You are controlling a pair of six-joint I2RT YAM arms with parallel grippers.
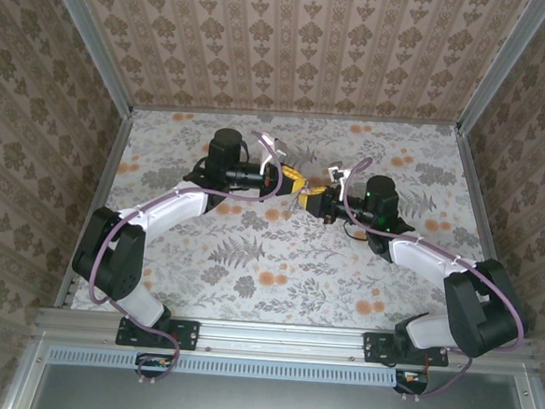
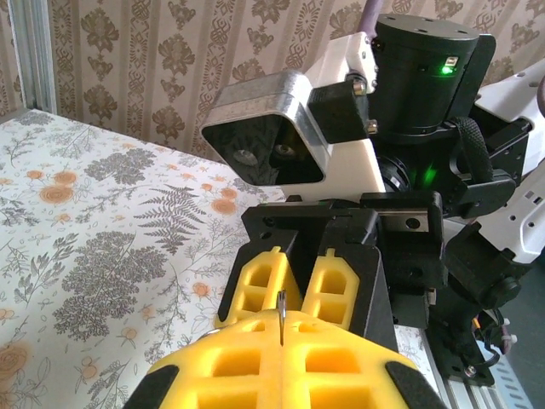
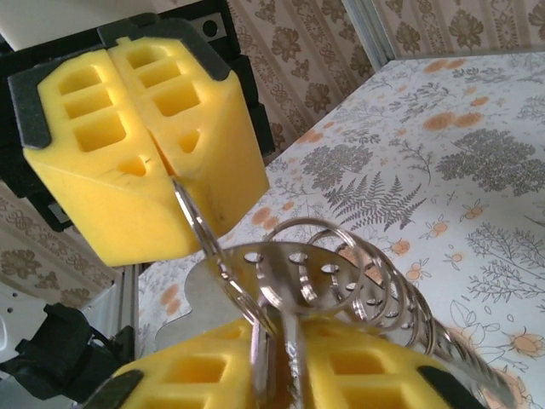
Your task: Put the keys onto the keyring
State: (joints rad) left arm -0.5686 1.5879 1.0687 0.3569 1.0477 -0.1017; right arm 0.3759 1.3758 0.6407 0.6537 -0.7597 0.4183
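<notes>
Keyring (image 3: 238, 290) pinched between left end effector (image 3: 166, 170) and right end effector (image 3: 277, 345).

Two arms: the left arm (image 1: 165, 206) and the right arm (image 1: 428, 257). Two grippers, the left gripper (image 1: 293, 180) and the right gripper (image 1: 314, 196), each with two yellow fingers (image 3: 85, 183), four in all. One table (image 1: 249, 278). Three patterned walls (image 1: 293, 37). One flat metal key (image 3: 192, 298) with several round holes. The silvery rings (image 3: 396, 294) overlap in a bunch: at least four loops, the exact number unclear.
</notes>
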